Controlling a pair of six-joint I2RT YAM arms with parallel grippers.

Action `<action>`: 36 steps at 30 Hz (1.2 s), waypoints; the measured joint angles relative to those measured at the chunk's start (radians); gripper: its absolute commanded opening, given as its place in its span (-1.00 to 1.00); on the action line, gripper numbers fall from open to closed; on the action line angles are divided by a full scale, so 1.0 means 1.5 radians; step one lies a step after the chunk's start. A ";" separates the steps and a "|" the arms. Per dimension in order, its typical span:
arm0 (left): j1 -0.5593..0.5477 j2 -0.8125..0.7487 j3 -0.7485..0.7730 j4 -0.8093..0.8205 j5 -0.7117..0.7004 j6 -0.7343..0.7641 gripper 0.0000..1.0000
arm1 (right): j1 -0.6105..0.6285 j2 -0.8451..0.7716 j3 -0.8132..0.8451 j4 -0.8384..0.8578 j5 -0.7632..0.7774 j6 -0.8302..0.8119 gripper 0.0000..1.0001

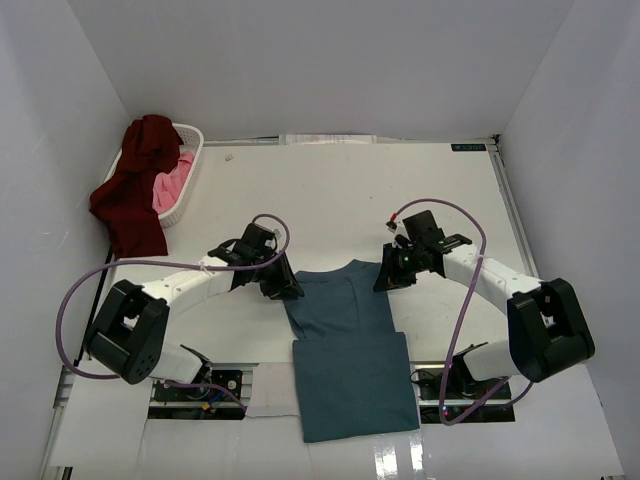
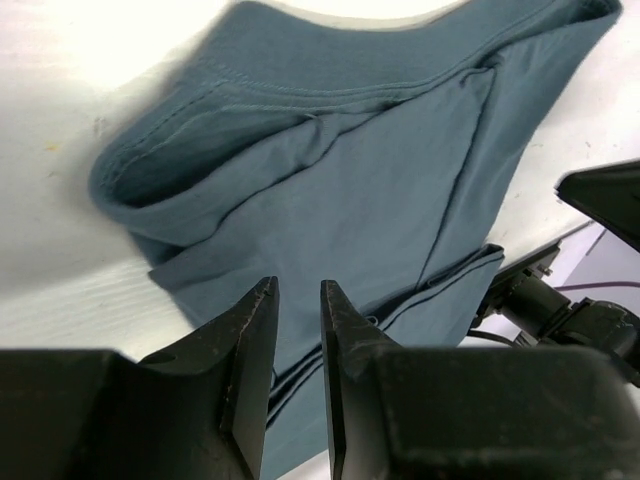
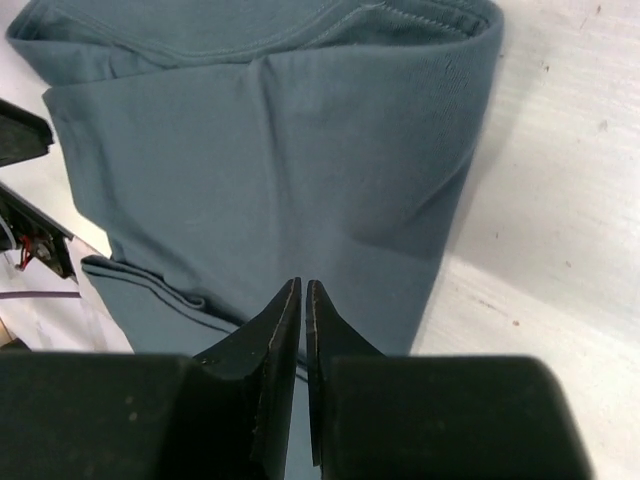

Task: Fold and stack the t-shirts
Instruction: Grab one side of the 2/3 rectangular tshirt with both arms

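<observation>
At the far left, the maroon t-shirt (image 1: 133, 195) hangs over the rim of the laundry basket (image 1: 196, 137), with the pink t-shirt (image 1: 176, 183) inside; neither is folded yet. Towards the middle, the left gripper (image 2: 297, 286) sits at the far left corner of the teal t-shirt (image 1: 352, 365), its jaws a narrow gap apart. No layer of cloth lies between them. The shirt lies partly folded at the near middle of the table (image 1: 330, 190), its near end hanging past the table's edge. At its far right corner the right gripper (image 3: 302, 284) has its jaws pressed almost together, and again no cloth can be made out in them.

The main risk is an uneven hold. If one side has cloth and the other has none (or only the top layer), lifting would skew the fold or pull it open. The overhanging end could also drag the shirt off.
</observation>
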 measured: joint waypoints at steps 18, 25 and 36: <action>0.000 0.116 0.017 0.052 0.024 0.030 -0.49 | 0.026 0.167 0.048 0.053 0.018 -0.016 -0.81; 0.020 0.164 0.040 0.068 0.058 0.049 -0.50 | 0.025 0.226 0.097 0.057 0.019 -0.017 -0.83; 0.141 0.291 0.170 0.066 0.120 0.095 -0.54 | 0.003 0.372 0.280 0.051 0.018 -0.017 -0.84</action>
